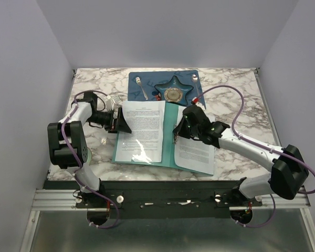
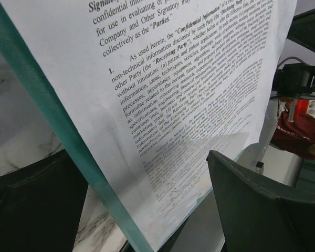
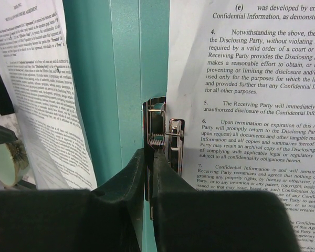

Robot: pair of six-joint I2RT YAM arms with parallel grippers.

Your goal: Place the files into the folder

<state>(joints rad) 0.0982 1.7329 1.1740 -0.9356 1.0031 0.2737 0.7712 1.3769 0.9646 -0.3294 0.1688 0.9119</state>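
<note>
Now the open folder (image 1: 169, 143) lies on the worktop (image 1: 94, 84), long axis left-to-right, files (image 1: 142, 131) on both flaps, right pincer (image 3: 149, 157) clamped on its silver clip (image 3: 163, 128), left pincer (image 1: 122, 123) spread apart at its left edge.

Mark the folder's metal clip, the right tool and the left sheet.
metal clip (image 3: 166, 132), right wrist view, its silver plate.
right tool (image 3: 150, 157), right wrist view, between its fingertips.
left sheet (image 1: 143, 128), top view, middle of the page.

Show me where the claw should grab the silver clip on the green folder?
On the silver clip, pinch the thin tab that sticks up, coming down from the right side like the right claw: the rest lies flat on the folder.
</note>
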